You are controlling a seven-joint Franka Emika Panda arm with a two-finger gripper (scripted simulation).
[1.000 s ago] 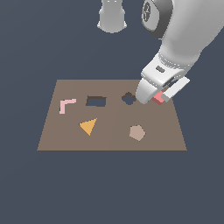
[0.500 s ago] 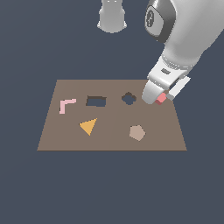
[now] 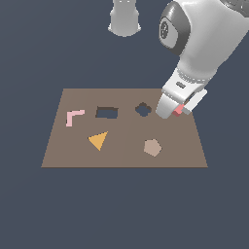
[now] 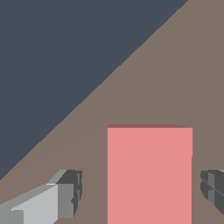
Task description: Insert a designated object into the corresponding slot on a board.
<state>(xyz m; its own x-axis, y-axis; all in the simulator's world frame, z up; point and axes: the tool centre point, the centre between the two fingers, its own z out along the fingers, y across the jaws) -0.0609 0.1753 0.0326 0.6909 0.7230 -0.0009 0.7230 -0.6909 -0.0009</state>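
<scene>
The salmon-red block (image 3: pixel 179 110) lies on the brown board (image 3: pixel 121 156) near its far corner at the exterior view's right, mostly hidden by my hand. In the wrist view the block (image 4: pixel 149 173) sits between my two fingers (image 4: pixel 65 199), with a gap on each side. My gripper (image 3: pixel 174 113) is open around it, low over the board. The dark rectangular slot (image 3: pixel 107 113) is further toward the exterior view's left, beyond the clover cutout, and is empty.
On the board are a dark clover-shaped cutout (image 3: pixel 143 109), a pale pink L-shape (image 3: pixel 74 116), an orange triangle (image 3: pixel 98 140) and a tan pentagon (image 3: pixel 152 147). A grey robot base (image 3: pixel 125 18) stands behind the board. The board's edge (image 4: pixel 94 92) runs close to the block.
The arm has leaned down a little over the block. The block has stayed in the same place on the board.
</scene>
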